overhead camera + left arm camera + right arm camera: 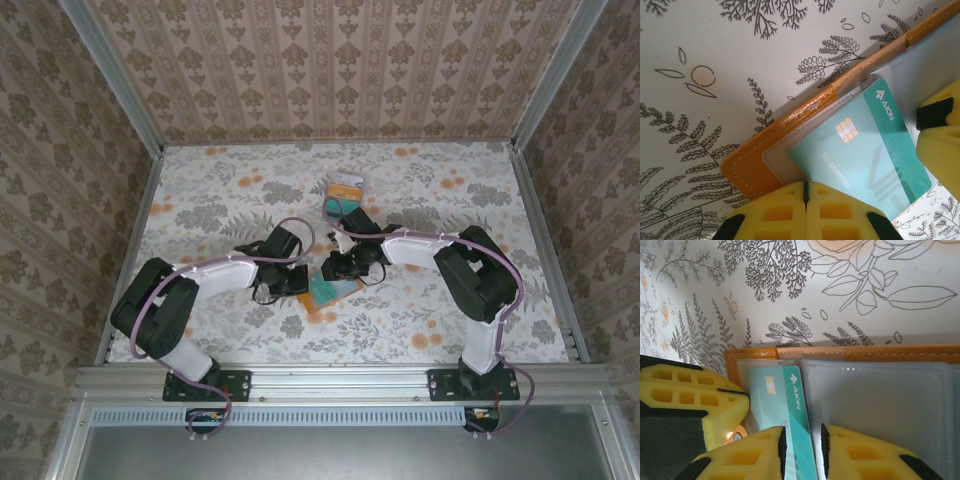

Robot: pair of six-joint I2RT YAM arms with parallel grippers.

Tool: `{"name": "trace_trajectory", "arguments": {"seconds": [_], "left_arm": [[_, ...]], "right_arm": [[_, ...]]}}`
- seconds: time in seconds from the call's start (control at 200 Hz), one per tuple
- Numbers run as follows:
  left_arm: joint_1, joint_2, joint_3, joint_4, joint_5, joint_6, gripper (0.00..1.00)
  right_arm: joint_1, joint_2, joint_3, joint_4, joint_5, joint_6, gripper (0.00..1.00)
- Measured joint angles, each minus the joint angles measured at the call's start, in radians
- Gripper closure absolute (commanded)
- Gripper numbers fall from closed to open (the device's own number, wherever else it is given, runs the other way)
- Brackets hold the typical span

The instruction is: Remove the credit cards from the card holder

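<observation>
Top view: the card holder (338, 291) lies open on the floral table (450, 200) near centre, w/ both arms bent in over it. The left gripper (292, 284) sits at its 9 o'clock and the right gripper (347, 268) at its 12–1 o'clock. Both are right at the holder, too small here for us to read the jaws. Toward 12 o'clock, well apart from the holder, two cards lie just beside each other: an orange-and-white card (346, 183) and, nearer the holder, a loose teal card (338, 207).

Left wrist: at 6 o'clock the left gripper (805, 192) is clenched, pads meeting along one seam. Its tips sit over the holder's near edge, and we can't tell if anything is nipped btwn them. The holder's orange stitched border (790, 122) runs from 7 to 1 o'clock. A teal card (860, 150) w/ a gold chip sticks partway out of a pocket, tilted toward 5 o'clock. One yellow finger (940, 145) of the right gripper shows at 3 o'clock, by the card's edge and over the clear sleeve (925, 65).

Right wrist: at 6 o'clock the right gripper (801, 450) has its jaws a little apart. The teal card (765, 400) lies flat, its dark stripe running thru the gap. We can't tell if the tips touch it. The left gripper (715, 405) is at 8 o'clock, just beside the card. The sleeve (880, 405) spreads toward 3 o'clock, w/ the orange border along its 12 o'clock side.
</observation>
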Motion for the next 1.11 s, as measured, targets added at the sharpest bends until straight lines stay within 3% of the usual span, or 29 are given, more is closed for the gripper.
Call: {"name": "trace_trajectory", "arguments": {"seconds": [0.36,0.695,1.105], "left_arm": [[-0.002,0.002,0.002,-0.002,0.0,0.0,0.97],[-0.004,0.002,0.002,-0.002,0.0,0.0,0.97],[-0.004,0.002,0.002,-0.002,0.0,0.0,0.97]], "right_arm": [[0.012,0.0,-0.026,0.011,-0.027,0.003,0.78],[0.012,0.0,-0.027,0.012,-0.027,0.007,1.0],[0.001,-0.047,-0.056,0.011,-0.021,0.004,1.0]]}}
